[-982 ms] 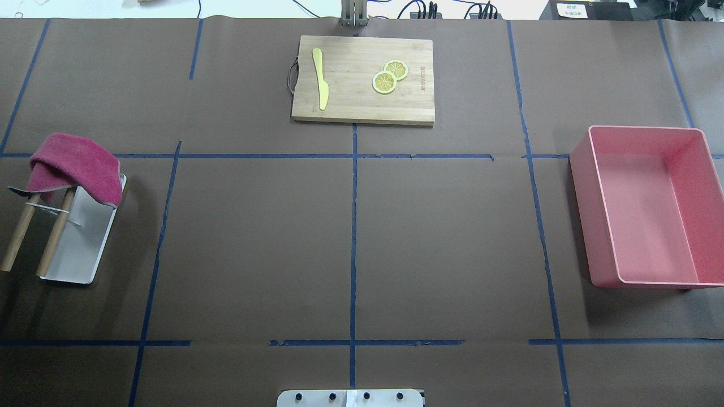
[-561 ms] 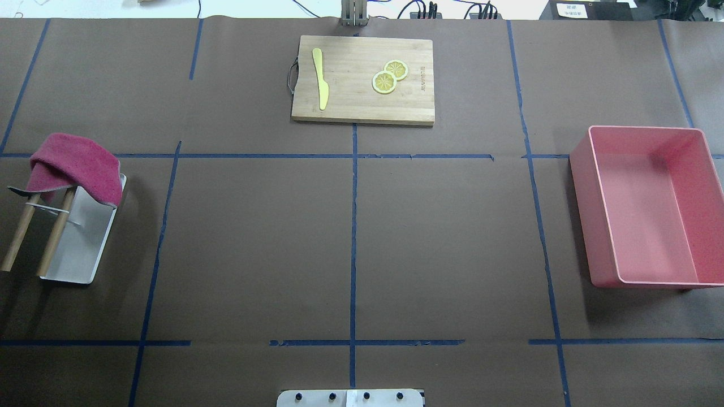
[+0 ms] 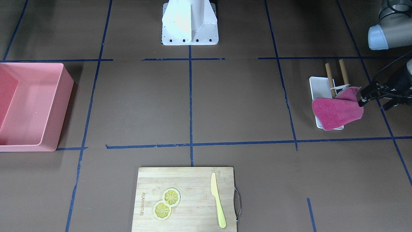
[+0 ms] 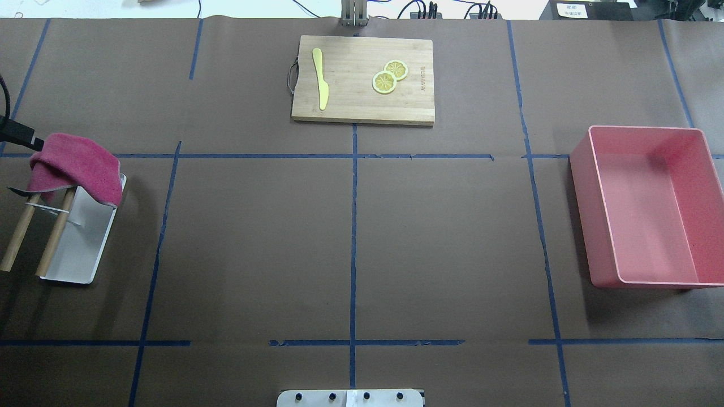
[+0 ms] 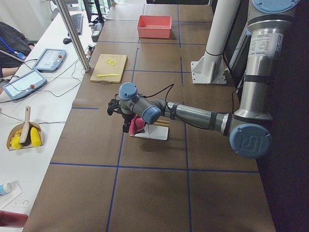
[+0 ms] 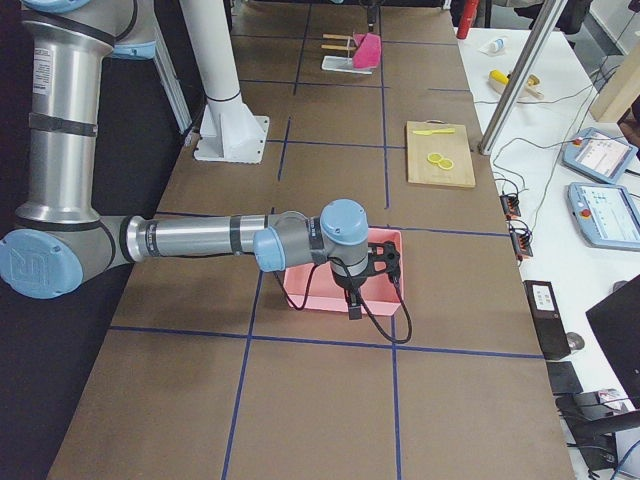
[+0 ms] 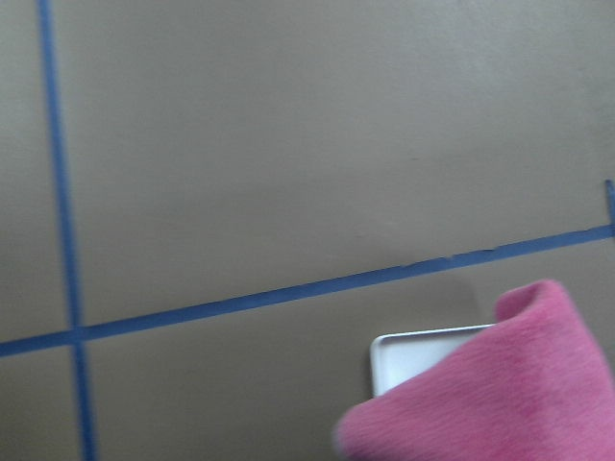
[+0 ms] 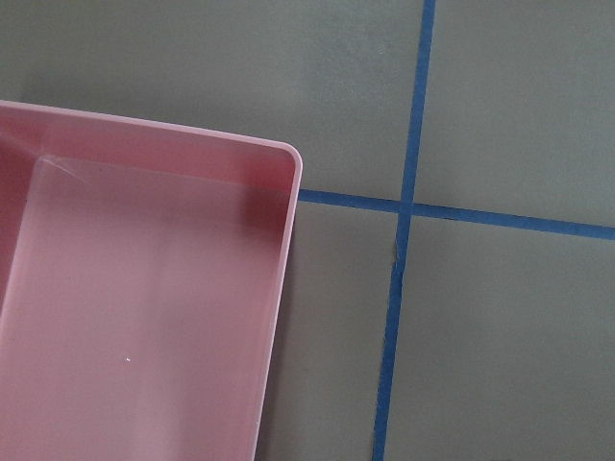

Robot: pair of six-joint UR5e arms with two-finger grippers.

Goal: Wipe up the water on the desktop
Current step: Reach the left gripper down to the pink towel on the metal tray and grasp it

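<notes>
1. Newly in at the overhead view's left edge, left gripper meets the magenta terry towel, jaws parted and holding nothing.
2. Towel hangs over a white-based wooden-bar rack, likely staged for pickup.
3. Underneath spreads the dark-brown taped desktop; no water discernible.
4. Farther off, right gripper hangs over the pink plastic bin; jaws wide open.

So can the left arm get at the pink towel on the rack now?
Probably yes: the left end effector hangs right at the edge of the pink towel, nothing between them, and it drapes loosely over the rack.
</notes>
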